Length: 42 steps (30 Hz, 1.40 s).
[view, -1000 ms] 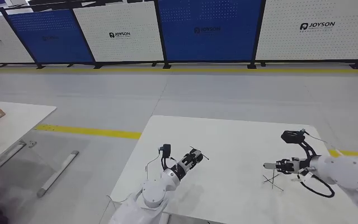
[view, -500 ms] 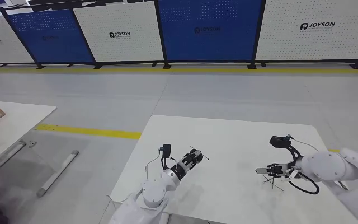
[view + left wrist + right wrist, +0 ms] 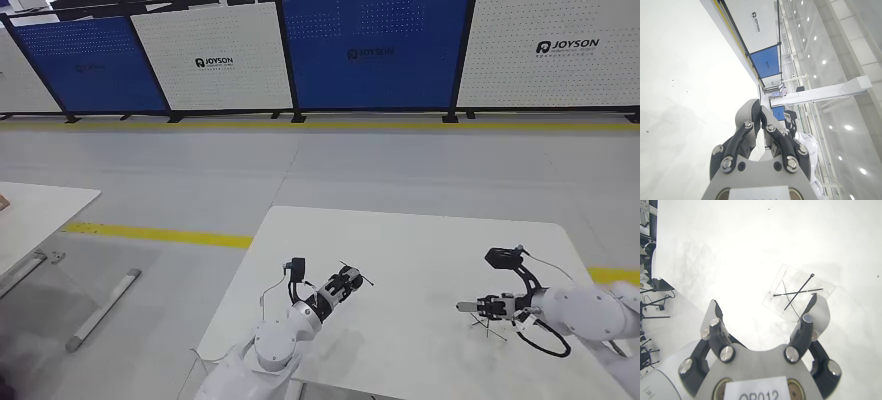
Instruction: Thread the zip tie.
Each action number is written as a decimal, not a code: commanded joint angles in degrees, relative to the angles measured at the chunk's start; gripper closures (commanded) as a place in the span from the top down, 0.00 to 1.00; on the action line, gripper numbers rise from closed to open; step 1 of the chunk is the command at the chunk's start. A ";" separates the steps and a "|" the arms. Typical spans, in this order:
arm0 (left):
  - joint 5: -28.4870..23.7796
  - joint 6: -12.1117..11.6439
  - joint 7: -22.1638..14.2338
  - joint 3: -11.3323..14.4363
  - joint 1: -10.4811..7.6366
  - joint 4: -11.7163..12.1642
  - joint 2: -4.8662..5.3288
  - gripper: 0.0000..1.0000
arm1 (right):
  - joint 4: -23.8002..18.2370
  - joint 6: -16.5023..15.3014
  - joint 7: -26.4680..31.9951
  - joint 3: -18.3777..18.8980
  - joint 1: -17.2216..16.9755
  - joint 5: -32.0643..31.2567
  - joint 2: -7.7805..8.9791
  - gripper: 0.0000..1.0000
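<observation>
**Crossed zip ties on a clear sheet, right gripper spread beside them**

Two black plastic zip ties [image 3: 797,292] lie crossed in an X on a clear rectangular plastic sheet [image 3: 775,305]. The sheet lies flat on the white table [image 3: 420,240], in its right half and nearer the near edge than the far one. The top view shows the ties as a small dark cross [image 3: 488,325]. One tie has its square head near the middle of the sheet's far edge and its tail pointing back toward the gripper. The other lies across it, head at one side and tip at the other. A thin curved black strand [image 3: 784,288] also lies on the sheet, passing under or over the ties; which, I cannot tell.

The right gripper [image 3: 765,300] is at the sheet with its fingers spread wide and nothing between them. One finger [image 3: 819,309] is in front of the sheet's near corner; whether it touches the plastic cannot be told. From above, this gripper [image 3: 468,306] sits just beside the ties, toward the table's middle.

The left gripper [image 3: 760,111] is well apart from them, over the table's left half, its dark ribbed pads [image 3: 755,115] pressed together. In the top view [image 3: 352,277] a thin black line [image 3: 362,277] crosses its tip; whether it is pinched there cannot be told
</observation>
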 commanded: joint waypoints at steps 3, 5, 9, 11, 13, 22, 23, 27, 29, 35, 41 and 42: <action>0.00 0.00 0.00 0.00 0.00 0.00 0.00 0.00 | 0.39 -0.16 0.07 0.11 -0.53 -0.27 -0.48 1.00; 0.00 0.00 0.00 0.00 0.00 0.00 0.00 0.00 | 0.30 -0.68 -0.16 0.00 -0.27 -0.69 -0.76 1.00; 0.00 0.00 0.00 0.00 0.00 0.00 0.00 0.00 | 0.30 -0.68 -0.16 0.00 -0.27 -0.69 -0.76 1.00; 0.00 0.00 0.00 0.00 0.00 0.00 0.00 0.00 | 0.30 -0.68 -0.16 0.00 -0.27 -0.69 -0.76 1.00; 0.00 0.00 0.00 0.00 0.00 0.00 0.00 0.00 | 0.30 -0.68 -0.16 0.00 -0.27 -0.69 -0.76 1.00; 0.00 0.00 0.00 0.00 0.00 0.00 0.00 0.00 | 0.39 3.12 -0.85 4.14 -2.73 2.45 -0.13 1.00; 0.00 0.00 0.00 0.00 0.00 0.00 0.00 0.00 | 0.24 4.24 -0.53 4.56 -2.98 2.54 -0.03 1.00; 0.00 0.00 0.00 0.00 0.00 0.00 0.00 0.00 | -0.49 8.74 1.38 5.80 -3.42 1.90 0.19 1.00; 0.00 0.00 0.00 0.00 0.00 0.00 0.00 0.00 | -0.85 10.63 1.95 5.94 -3.38 1.32 0.02 0.92; 0.00 0.00 0.00 0.00 0.00 0.00 0.00 0.00 | 0.80 12.00 3.97 5.44 -1.91 0.73 -1.17 0.80; 0.00 0.00 0.00 0.00 0.00 0.00 0.00 0.00 | 3.58 14.40 7.26 3.41 0.53 -0.63 -2.94 0.75; 0.00 0.00 0.00 0.00 0.00 0.00 0.00 0.00 | 4.15 14.40 7.53 2.86 1.00 -1.04 -3.38 0.73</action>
